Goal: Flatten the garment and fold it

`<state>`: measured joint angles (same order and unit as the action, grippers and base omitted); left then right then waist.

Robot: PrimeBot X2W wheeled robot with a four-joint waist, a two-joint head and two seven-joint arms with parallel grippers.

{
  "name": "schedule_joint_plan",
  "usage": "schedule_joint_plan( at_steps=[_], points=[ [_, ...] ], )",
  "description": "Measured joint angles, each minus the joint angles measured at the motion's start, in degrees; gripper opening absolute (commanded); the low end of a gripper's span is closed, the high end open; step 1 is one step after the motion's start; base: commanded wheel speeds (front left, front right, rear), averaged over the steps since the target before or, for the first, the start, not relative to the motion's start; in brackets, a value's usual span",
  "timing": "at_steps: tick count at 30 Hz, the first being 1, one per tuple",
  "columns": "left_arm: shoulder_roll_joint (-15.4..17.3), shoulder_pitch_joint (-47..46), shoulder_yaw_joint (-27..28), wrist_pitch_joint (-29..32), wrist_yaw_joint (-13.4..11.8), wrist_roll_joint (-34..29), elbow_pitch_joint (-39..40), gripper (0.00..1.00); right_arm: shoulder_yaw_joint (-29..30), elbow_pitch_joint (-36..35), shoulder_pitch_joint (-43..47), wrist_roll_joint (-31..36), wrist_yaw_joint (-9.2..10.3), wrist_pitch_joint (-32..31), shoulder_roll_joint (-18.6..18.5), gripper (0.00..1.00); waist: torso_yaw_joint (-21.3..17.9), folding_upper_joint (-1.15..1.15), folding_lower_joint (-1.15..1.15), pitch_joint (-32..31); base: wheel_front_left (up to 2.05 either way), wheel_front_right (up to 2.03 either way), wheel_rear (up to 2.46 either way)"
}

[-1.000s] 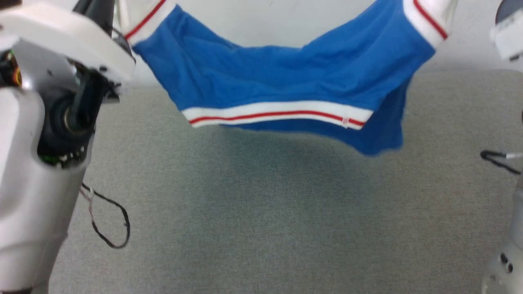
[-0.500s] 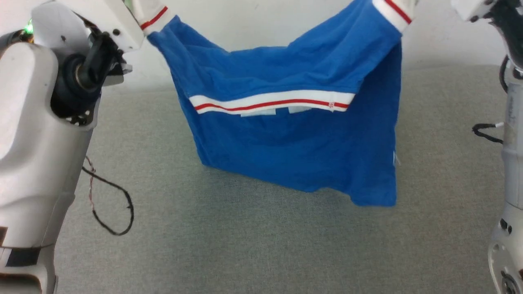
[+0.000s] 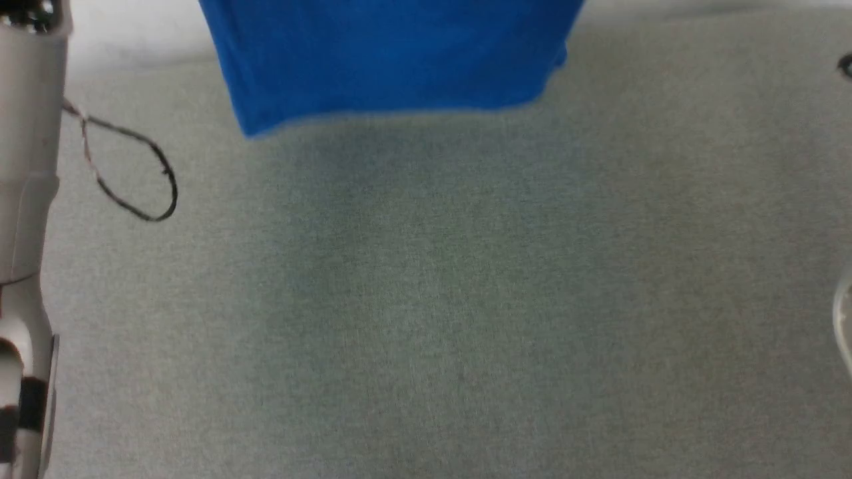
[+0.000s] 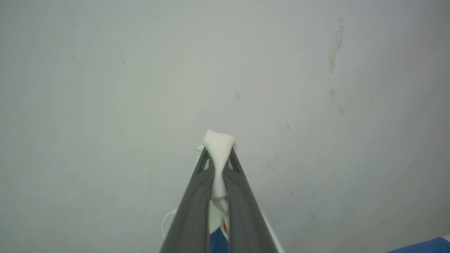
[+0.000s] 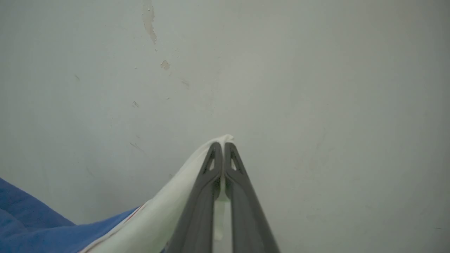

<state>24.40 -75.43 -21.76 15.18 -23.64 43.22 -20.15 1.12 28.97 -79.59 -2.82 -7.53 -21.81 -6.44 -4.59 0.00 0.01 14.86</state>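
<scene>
The garment (image 3: 393, 60) is a bright blue shirt that hangs in the air at the top of the head view, its lower hem free above the grey surface. In the left wrist view my left gripper (image 4: 218, 158) is shut on a pinch of the garment's white sleeve (image 4: 218, 144), held up before a pale wall. My right gripper (image 5: 222, 147) is shut on the other white sleeve (image 5: 165, 218), whose cloth runs down and left into blue fabric (image 5: 31, 225).
A grey cloth-covered table (image 3: 432, 299) stretches below the hanging shirt. My pale left arm (image 3: 23, 199) stands at the left edge with a black cable loop (image 3: 133, 173) beside it. A scuffed pale wall (image 4: 316, 105) faces both wrists.
The garment now sits higher in the picture; its sleeves, the white-and-red band and both wrists have left the top of the head view, which looks to have shifted.
</scene>
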Motion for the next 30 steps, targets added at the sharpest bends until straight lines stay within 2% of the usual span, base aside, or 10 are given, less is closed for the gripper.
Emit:
schedule_joint_plan(
  at_steps=[3,10,13,17,24,30],
  points=[
    [-1.4,-2.2,1.2,-3.7,1.1,0.1,-1.0,0.00,1.4,2.0,-3.1,1.9,0.00,2.4,-0.2,0.00,0.2,0.00,0.01,3.2,0.00,0.00,0.00],
    [-3.7,-4.7,4.4,-10.6,6.6,3.2,-2.3,0.00,3.3,4.7,-7.3,5.7,0.00,6.6,-2.6,0.00,1.6,0.00,0.00,10.3,0.00,0.00,0.00],
    [-3.8,-4.8,5.0,-12.6,8.6,3.7,-3.7,0.00,2.9,6.2,-7.8,7.4,0.00,8.0,-3.8,0.00,2.4,0.00,0.01,13.0,0.00,0.00,0.00],
    [-3.6,-4.8,6.9,-15.2,10.0,4.8,-5.0,0.00,2.6,7.3,-9.3,8.4,0.00,10.4,-4.0,0.00,3.4,0.00,0.00,16.5,0.00,0.00,0.00],
    [-3.7,-3.4,8.3,-16.7,13.1,7.7,-6.3,0.00,-0.5,10.1,-9.9,6.7,0.00,12.9,-4.0,0.00,5.1,0.00,0.00,21.2,0.00,0.00,0.00],
    [-3.5,1.4,9.7,-15.7,13.5,10.4,-5.8,0.00,-4.9,9.2,-7.1,1.5,0.00,14.1,-5.3,0.00,6.6,0.00,-0.01,21.9,0.00,0.00,0.00]
  ],
)
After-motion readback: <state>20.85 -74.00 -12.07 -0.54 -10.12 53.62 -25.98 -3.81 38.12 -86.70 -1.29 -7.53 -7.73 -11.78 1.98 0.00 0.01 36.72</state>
